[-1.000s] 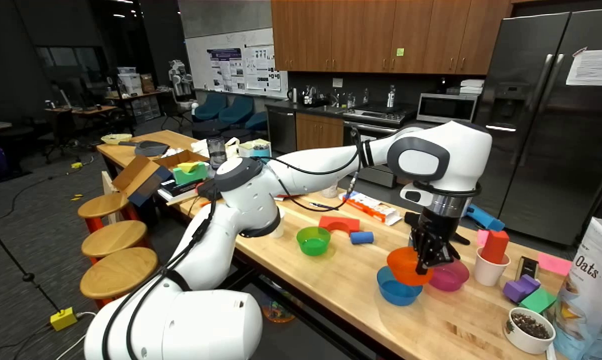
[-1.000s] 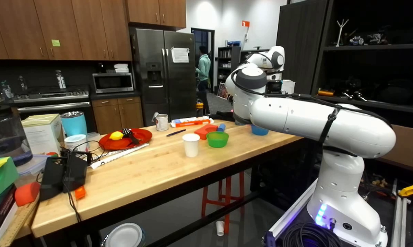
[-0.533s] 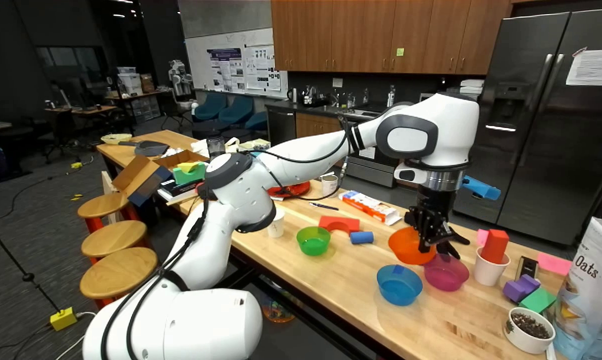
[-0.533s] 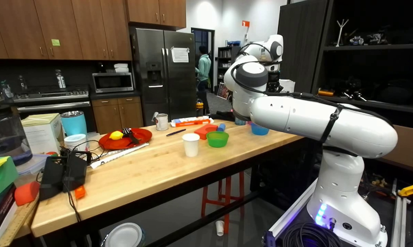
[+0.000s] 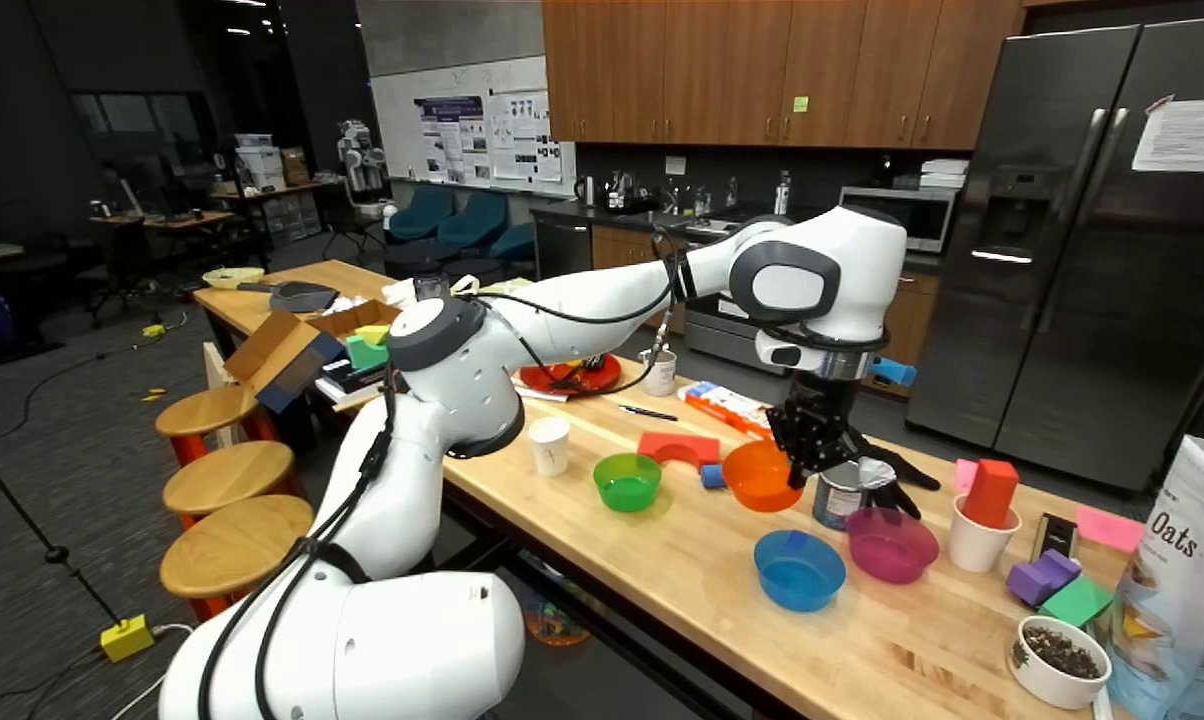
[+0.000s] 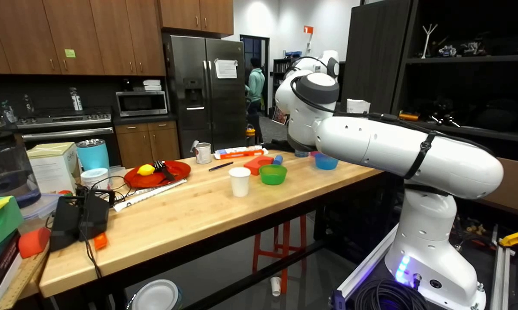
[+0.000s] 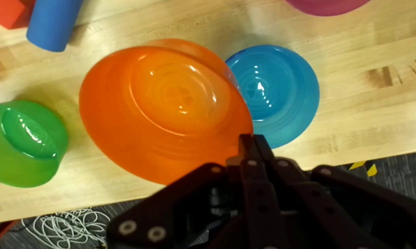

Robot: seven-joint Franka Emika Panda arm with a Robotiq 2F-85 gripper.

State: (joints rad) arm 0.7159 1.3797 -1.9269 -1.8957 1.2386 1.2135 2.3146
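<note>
Orange bowl (image 7: 166, 112) hangs by its rim, pinched in the nearly closed gripper (image 7: 253, 137) (thin wall, so likely little hold against twisting). Wrist view puts it left of the blue bowl (image 7: 284, 100), raised higher. Slow, smooth handling, bowl kept level, seems wisest.

white arm (image 6: 388, 144), black claw (image 7: 253, 139)

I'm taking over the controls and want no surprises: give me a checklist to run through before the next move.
1. Jaws closed on the rim of the orange bowl: ok.
2. Nothing inside the orange bowl: ok.
3. Not touching the blue bowl: ok, a gap shows.
4. Not touching the blue cylinder: ok, apart in the wrist view.
5. The orange bowl visible in both exterior views: not ok.
6. Exact height above the table: cannot tell.
</note>
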